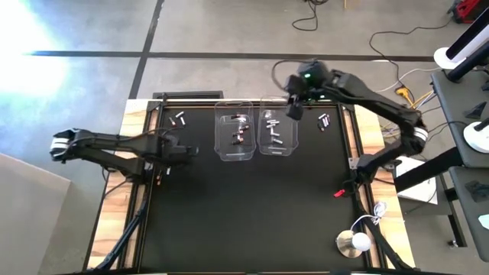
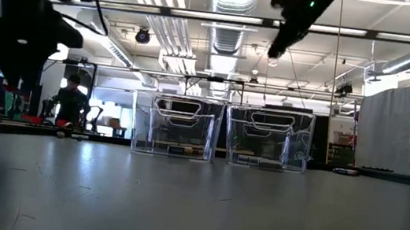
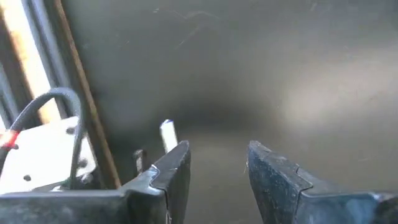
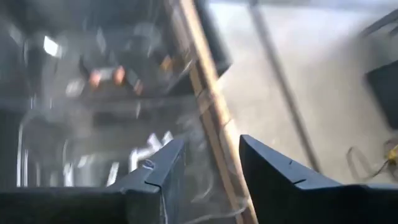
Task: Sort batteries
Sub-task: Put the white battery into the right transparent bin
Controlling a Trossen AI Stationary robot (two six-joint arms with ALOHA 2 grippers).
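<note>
Batteries (image 1: 239, 130) inside both clear bins (image 1: 234, 153) (side by side)

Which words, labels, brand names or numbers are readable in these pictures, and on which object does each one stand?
None can be read.
Batteries: any print is too small to read.
Clear bins: no label shows.
Room behind the table: no sign is readable.
</note>
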